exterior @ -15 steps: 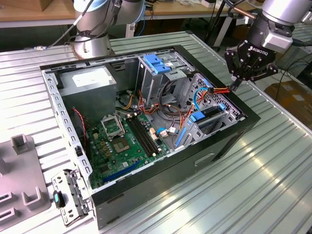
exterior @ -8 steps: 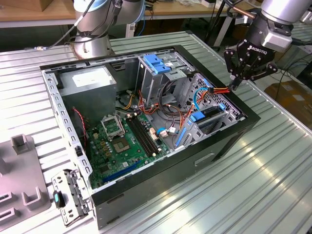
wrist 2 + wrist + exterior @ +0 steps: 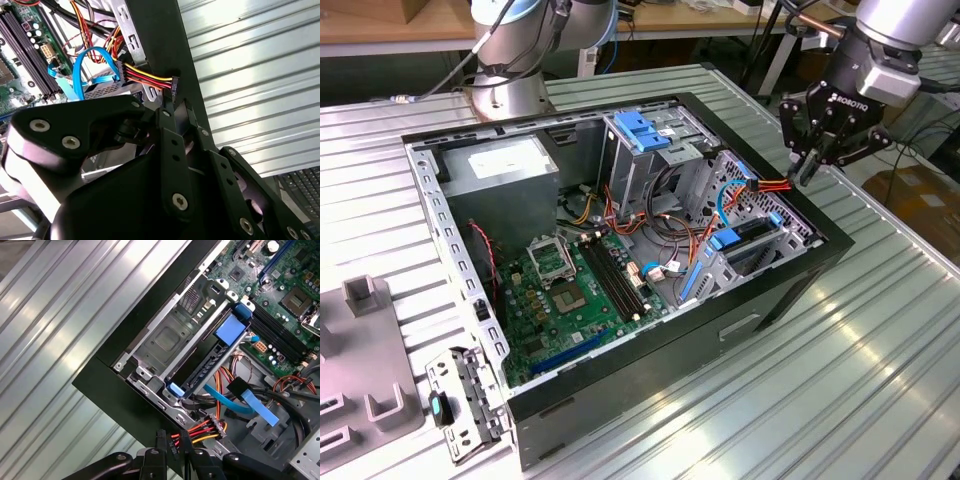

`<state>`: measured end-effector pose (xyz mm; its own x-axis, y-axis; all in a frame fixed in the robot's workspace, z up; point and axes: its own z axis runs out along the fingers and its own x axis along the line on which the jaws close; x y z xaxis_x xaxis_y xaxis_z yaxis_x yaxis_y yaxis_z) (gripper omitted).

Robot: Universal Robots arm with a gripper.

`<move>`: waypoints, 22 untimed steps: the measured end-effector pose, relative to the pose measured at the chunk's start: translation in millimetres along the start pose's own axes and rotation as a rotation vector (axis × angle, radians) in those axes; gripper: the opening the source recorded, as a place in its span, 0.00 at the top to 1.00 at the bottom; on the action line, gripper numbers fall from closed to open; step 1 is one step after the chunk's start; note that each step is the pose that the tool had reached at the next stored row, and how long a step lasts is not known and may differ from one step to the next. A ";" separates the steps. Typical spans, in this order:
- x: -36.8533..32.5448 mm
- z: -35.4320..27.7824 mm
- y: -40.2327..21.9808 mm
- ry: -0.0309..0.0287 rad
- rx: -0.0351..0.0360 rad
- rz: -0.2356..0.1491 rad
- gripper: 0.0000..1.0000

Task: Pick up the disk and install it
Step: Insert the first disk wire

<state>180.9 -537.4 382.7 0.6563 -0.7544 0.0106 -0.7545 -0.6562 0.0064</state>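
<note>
The disk (image 3: 212, 365) sits in a slot of the metal drive cage at the case's corner. It shows edge-on, with a blue rail along its side and a blue tab (image 3: 230, 330) at its end. In the exterior view the disk (image 3: 752, 232) lies low in the cage on the exterior view's right. My gripper (image 3: 807, 172) hangs just over the case's rim beside that cage. Its fingers (image 3: 186, 452) are still partly open around the black plug (image 3: 174, 85) of a red, yellow and black power cable (image 3: 200, 430) that leads back into the case.
The open black case (image 3: 650, 385) lies on a ribbed metal table (image 3: 840, 380). Inside are the green motherboard (image 3: 570, 295), a grey power-supply box (image 3: 505, 175) and a blue data cable (image 3: 235, 402). A loose metal bracket (image 3: 460, 400) lies at the exterior view's left.
</note>
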 end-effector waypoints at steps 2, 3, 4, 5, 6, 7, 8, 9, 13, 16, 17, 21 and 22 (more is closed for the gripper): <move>0.5 0.3 -0.6 -0.0005 0.0007 -0.021 0.74; 0.7 0.5 -0.9 -0.0014 0.0017 -0.030 0.68; 1.1 0.7 -1.2 -0.0040 0.0042 -0.041 0.68; 1.3 1.0 -1.6 -0.0078 0.0077 -0.053 0.68; 1.4 1.3 -1.6 -0.0107 0.0105 -0.064 0.68; 1.4 1.6 -1.6 -0.0138 0.0135 -0.079 0.68; 1.4 1.9 -1.7 -0.0160 0.0156 -0.095 0.68; 1.3 2.4 -1.7 -0.0180 0.0175 -0.115 0.68; 1.3 7.5 -1.7 -0.0188 0.0184 -0.242 0.68; 1.3 9.8 -1.8 -0.0187 0.0188 -0.299 0.68; 1.3 11.4 -1.8 -0.0187 0.0189 -0.316 0.68; 1.9 16.0 -2.6 -0.0164 0.0204 -0.341 0.68; 1.9 16.0 -2.6 -0.0165 0.0204 -0.341 0.68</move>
<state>184.1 -537.3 366.7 0.8709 -0.4914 -0.0049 -0.4915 -0.8708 -0.0132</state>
